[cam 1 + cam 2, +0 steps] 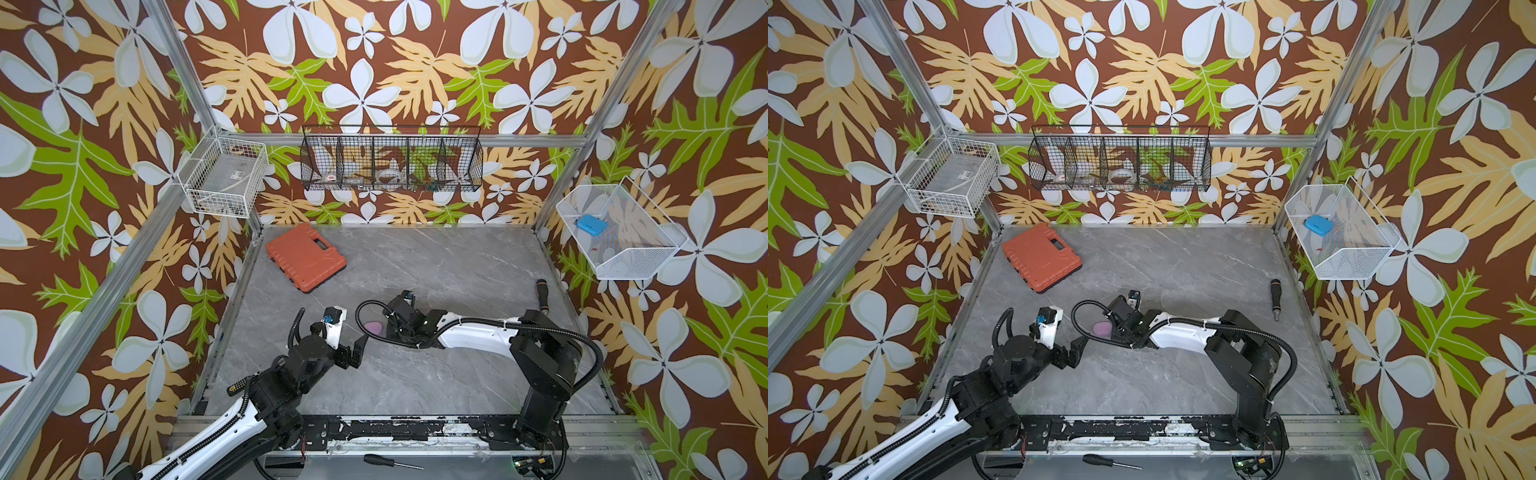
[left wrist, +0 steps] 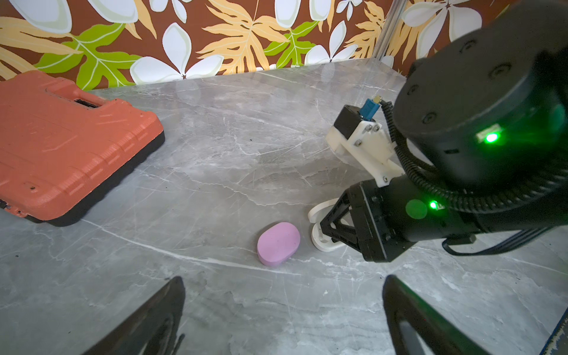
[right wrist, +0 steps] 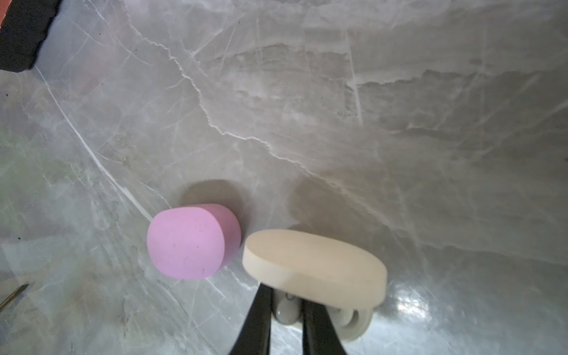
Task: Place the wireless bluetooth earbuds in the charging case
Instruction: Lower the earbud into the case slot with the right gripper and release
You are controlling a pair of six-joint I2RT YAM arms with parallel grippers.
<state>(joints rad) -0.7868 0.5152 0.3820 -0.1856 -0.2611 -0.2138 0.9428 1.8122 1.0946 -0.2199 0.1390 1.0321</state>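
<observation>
Right arm reaches across the middle, forearm low and near level over the grey marble tabletop (image 1: 457,266), wrist tipped down. Right gripper (image 3: 286,299) is nearly closed: its black fingers (image 3: 261,319) pinch a small white rounded piece, probably a white earbud (image 3: 287,309), though the raised lid hides most of it. It sits in the base of the open white oval charging case (image 3: 313,267).

Closed lilac-pink pebble-shaped case (image 3: 192,241) lies just beside the white one, clear of the fingers.

Left arm is bent at the elbow. Left gripper (image 2: 284,279) is spread wide, holds nothing and hovers near the pink case.

Orange plastic toolbox (image 1: 305,257) is at far left and a black screwdriver handle (image 1: 542,295) at the right edge, both well apart from the cases.
</observation>
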